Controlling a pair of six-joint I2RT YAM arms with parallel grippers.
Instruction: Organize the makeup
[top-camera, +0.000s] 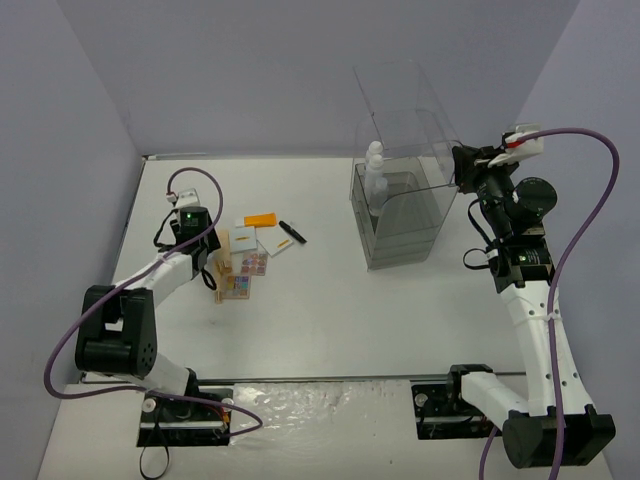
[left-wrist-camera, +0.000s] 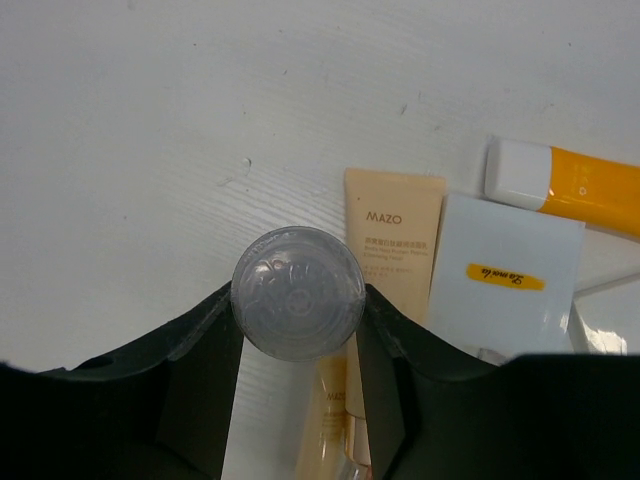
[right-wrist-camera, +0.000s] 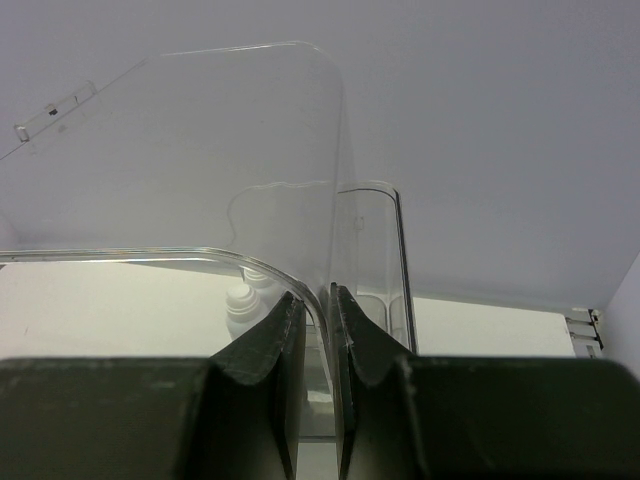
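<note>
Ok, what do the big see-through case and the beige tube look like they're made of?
The clear case looks like rigid transparent plastic, glossy: its walls show what's behind and the edges catch light. The beige tube looks like soft matte plastic, with printed lettering and a flat end; softness is a guess.

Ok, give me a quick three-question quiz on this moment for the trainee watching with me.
1. True or false: the right gripper hangs open, away from the clear plastic case.
2. What sits between the left gripper's fingers? A) clear round cap B) black slim tube C) orange flat case
3. Fill in: the white bottles stand ___ the case.
Key: 1 false, it is shut on the case's clear wall; 2 A; 3 inside.
</note>
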